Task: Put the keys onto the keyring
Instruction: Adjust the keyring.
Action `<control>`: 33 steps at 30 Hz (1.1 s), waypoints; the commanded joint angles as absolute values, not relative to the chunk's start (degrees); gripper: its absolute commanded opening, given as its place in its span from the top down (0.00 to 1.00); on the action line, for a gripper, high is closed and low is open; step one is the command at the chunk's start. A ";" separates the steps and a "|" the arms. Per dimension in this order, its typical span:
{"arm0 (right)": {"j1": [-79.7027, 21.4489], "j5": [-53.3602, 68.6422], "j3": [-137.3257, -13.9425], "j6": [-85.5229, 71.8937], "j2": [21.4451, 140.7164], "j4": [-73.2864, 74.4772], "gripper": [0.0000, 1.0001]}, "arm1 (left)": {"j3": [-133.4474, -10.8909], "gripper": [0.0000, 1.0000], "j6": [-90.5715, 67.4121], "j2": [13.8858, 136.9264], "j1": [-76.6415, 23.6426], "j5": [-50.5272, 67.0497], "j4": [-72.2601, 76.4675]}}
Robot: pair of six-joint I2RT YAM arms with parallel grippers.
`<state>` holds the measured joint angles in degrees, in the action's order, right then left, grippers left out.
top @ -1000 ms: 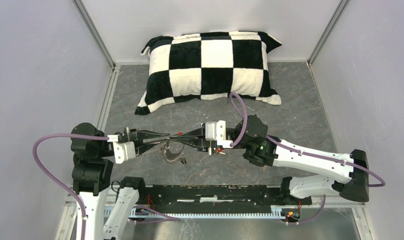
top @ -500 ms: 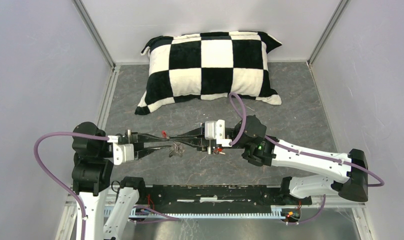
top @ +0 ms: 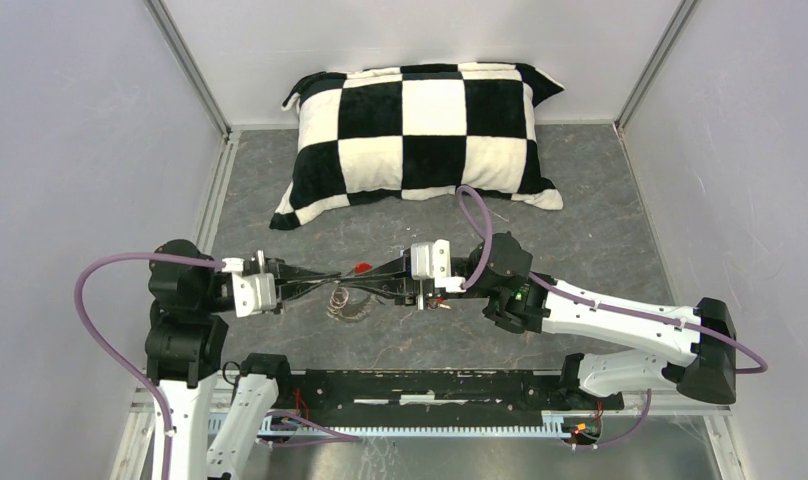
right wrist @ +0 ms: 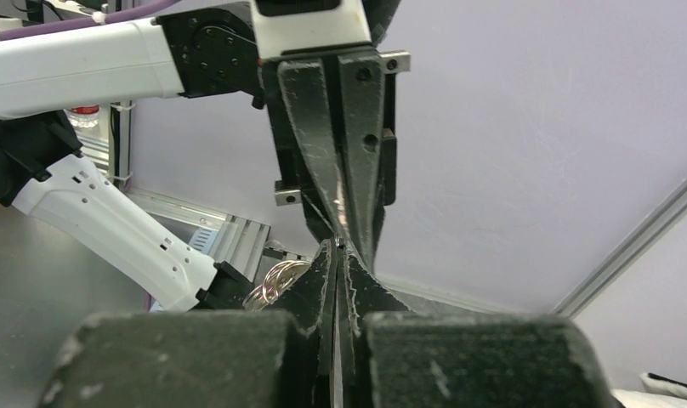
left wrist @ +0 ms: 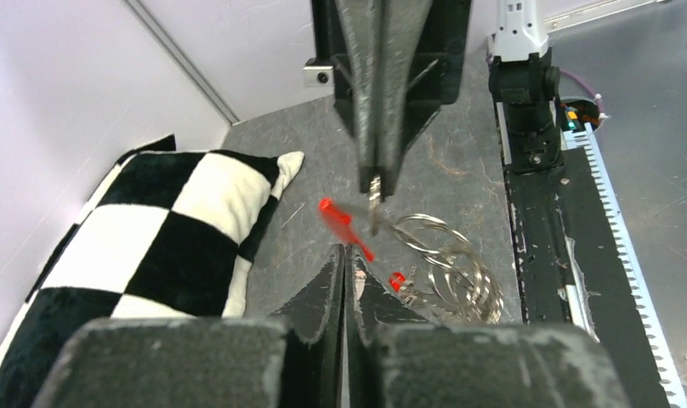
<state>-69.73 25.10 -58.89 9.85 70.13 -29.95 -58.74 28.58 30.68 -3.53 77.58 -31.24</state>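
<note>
The keyring is a silvery wire coil that hangs between my two grippers above the grey floor. Its red section runs slantwise from the coil's free end down past the tips of my left gripper, which is shut. My right gripper faces the left one tip to tip and is shut on the silvery wire end. A tiny red-headed key sits against the coil. In the right wrist view the coil shows left of the shut right gripper.
A black-and-white checked pillow lies at the back of the grey floor. White walls enclose the cell on three sides. The black mounting rail with the arm bases runs along the near edge.
The left gripper's jaws stood apart and have now shut. It stayed about where it was, and the red section now shows between the two tips. The coil swung slightly.
</note>
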 commanded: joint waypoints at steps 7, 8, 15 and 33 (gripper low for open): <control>-69.33 26.33 -58.65 8.26 69.04 -34.87 1.00 | -60.26 0.77 25.27 33.05 -3.47 80.55 -31.77; -69.30 26.32 -58.60 8.34 69.08 -34.94 1.00 | -60.48 0.77 25.11 32.94 -3.48 81.26 -31.73; -69.08 24.71 -57.88 8.70 68.55 -35.16 1.00 | -60.76 0.77 24.35 31.09 -3.46 83.76 -31.78; -69.11 26.98 -59.41 7.95 70.73 -33.88 1.00 | -60.60 0.73 26.72 31.35 -3.48 80.27 -31.87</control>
